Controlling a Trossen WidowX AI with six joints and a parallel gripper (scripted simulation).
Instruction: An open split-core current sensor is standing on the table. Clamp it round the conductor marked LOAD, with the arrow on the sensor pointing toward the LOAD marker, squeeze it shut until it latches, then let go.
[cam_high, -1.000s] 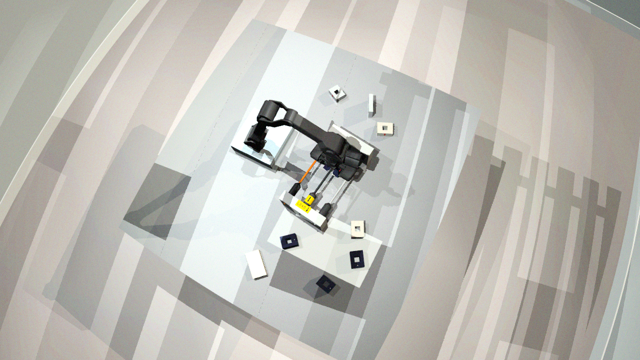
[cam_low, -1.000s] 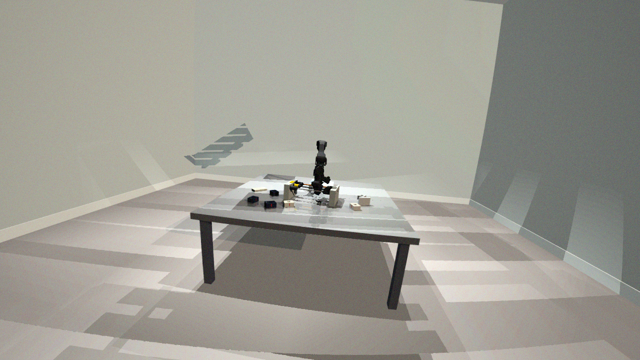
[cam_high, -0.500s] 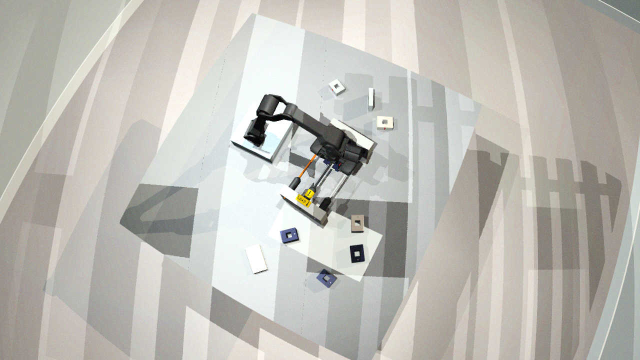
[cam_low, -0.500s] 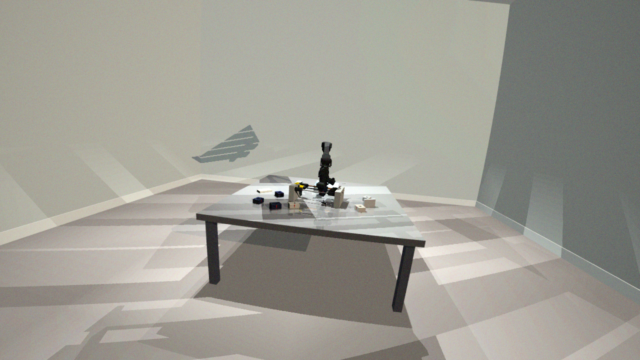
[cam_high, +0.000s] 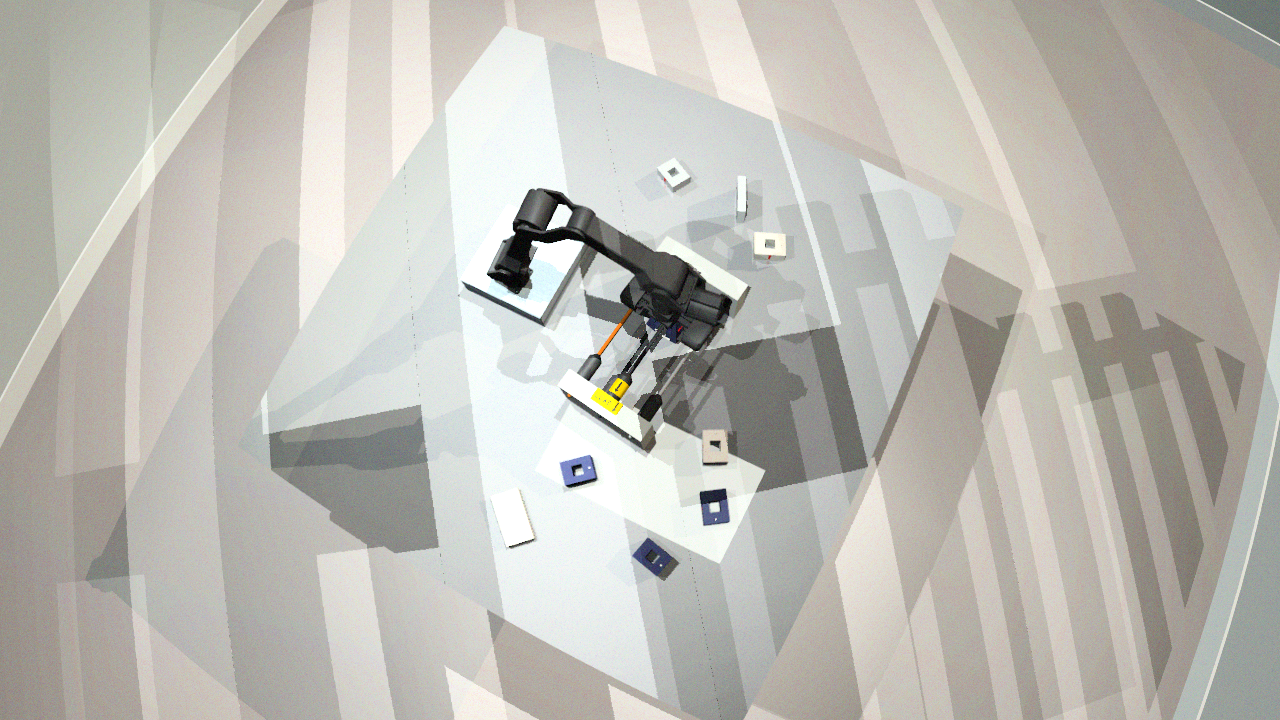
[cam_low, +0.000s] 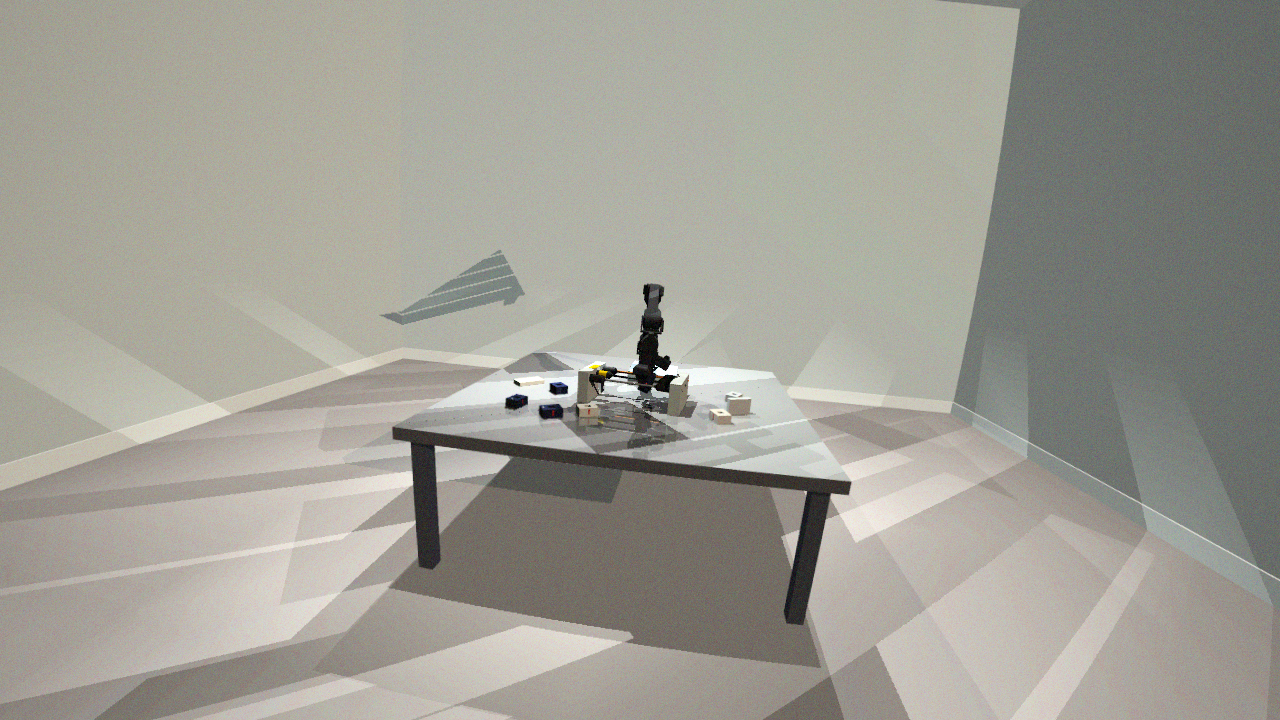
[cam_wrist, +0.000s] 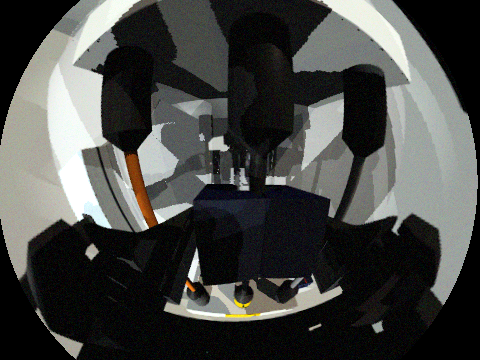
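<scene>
A dark blue current sensor (cam_wrist: 230, 240) is between my fingers in the wrist view. My gripper (cam_wrist: 247, 206) (cam_high: 666, 329) is shut on it, one finger against each side. The middle, dark conductor (cam_wrist: 257, 172) (cam_high: 639, 357) runs to the sensor's upper edge; it passes behind the sensor and shows again beyond it. The yellow LOAD marker (cam_high: 606, 401) (cam_wrist: 242, 315) is on the end block at that conductor's near end in the top view. The sensor's halves look together, with a seam down the middle. Its arrow and latch are hidden, so I cannot tell whether it is latched.
An orange conductor (cam_high: 613, 334) (cam_wrist: 140, 192) and a grey conductor (cam_wrist: 352, 186) flank the middle one. Two pale end blocks (cam_high: 580, 388) (cam_high: 726, 279) carry them. Several blue and pale square pieces, a white slab (cam_high: 512, 517) and a white sheet (cam_high: 631, 488) lie on the table.
</scene>
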